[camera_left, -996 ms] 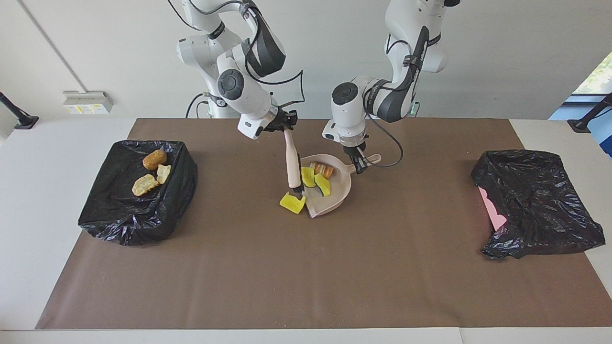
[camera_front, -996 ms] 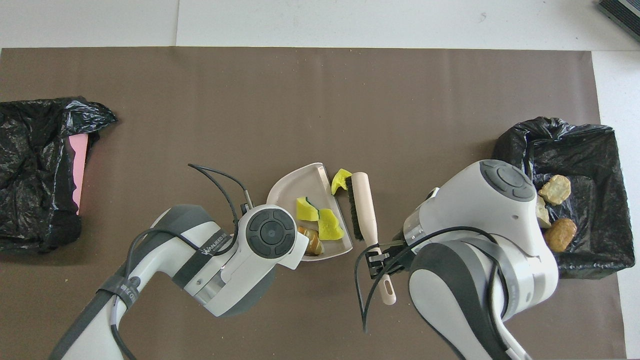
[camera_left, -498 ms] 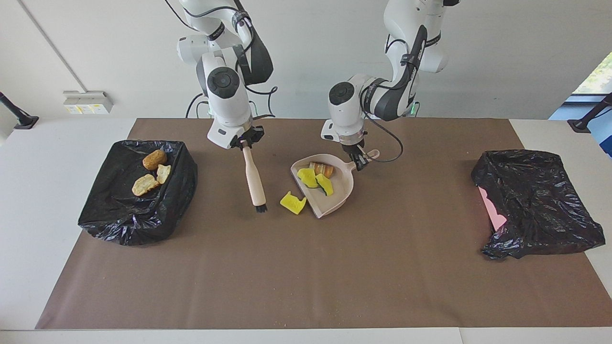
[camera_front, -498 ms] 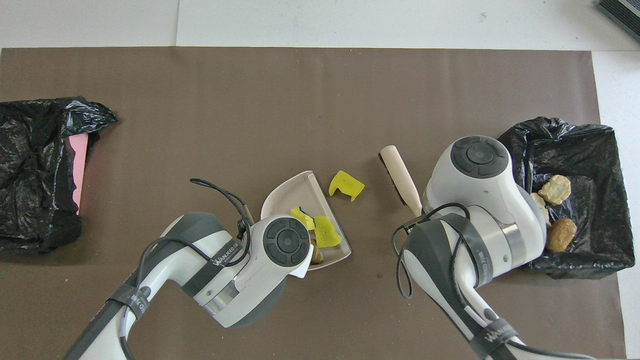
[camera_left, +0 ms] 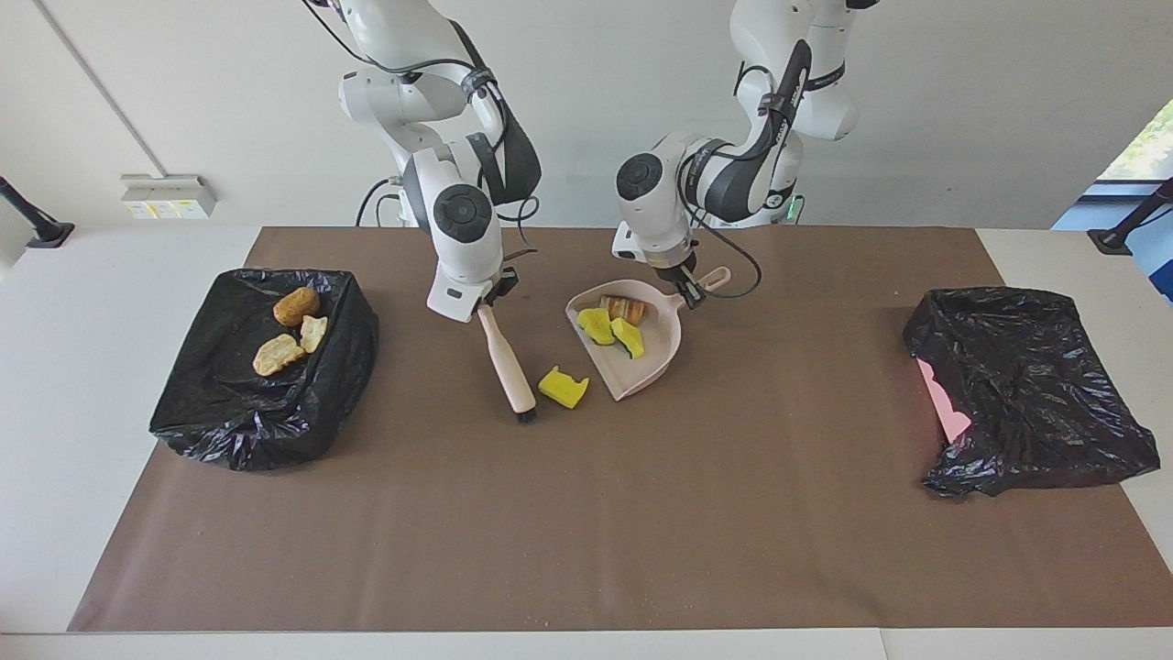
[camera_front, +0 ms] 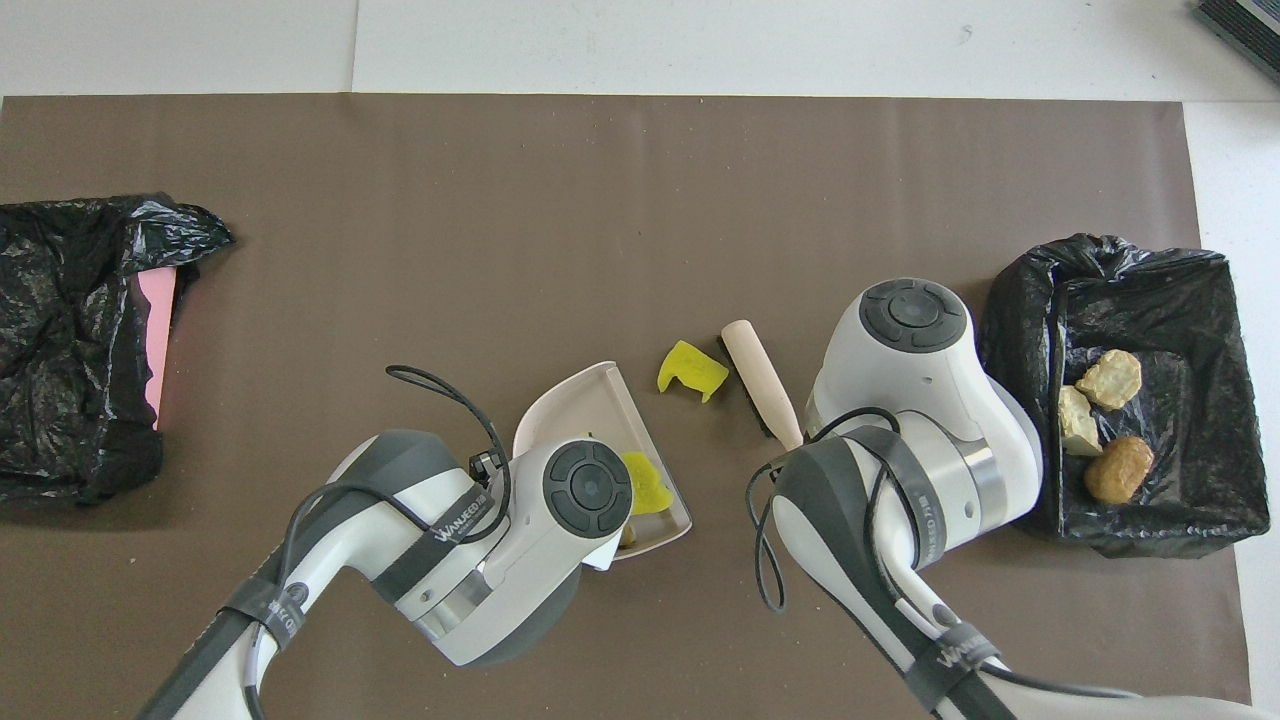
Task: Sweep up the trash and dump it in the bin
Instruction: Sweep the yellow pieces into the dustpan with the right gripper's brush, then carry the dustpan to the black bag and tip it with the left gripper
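- The brown mat (camera_left: 641, 513) is covering the table, with a black-lined bin (camera_left: 261, 367) sitting at the right arm's end and a second black bag (camera_left: 1026, 394) lying at the left arm's end.
- The bin is already holding three tan and brown crusty lumps (camera_left: 291, 332), so part of the trash is looking done.
- The dustpan (camera_left: 646, 353) is lying in the middle of the mat, its open mouth facing the right arm's end, and it is carrying two yellow pieces and one crusty lump (camera_left: 612, 321).
- The left gripper (camera_left: 685, 291) is clenching the dustpan's handle at the end nearer to the robots.
- The brush (camera_left: 506, 353) is hanging slantwise from the right gripper (camera_left: 490, 298), which is clamping its handle's top; the long axis is running away from the robots, with the bristles at the low end, at or just above the mat.
- One loose yellow piece (camera_left: 563, 387) is lying on the mat between the bristles and the dustpan's mouth, just beside both.
- That line-up is what the coming stroke is turning on: the piece is sitting toward the left arm's end from the bristles, so a short push that way is looking likely to carry it into the pan.
- The right arm is the nearer one to the piece and is holding the tool for it; the left is waiting, steadying the pan.
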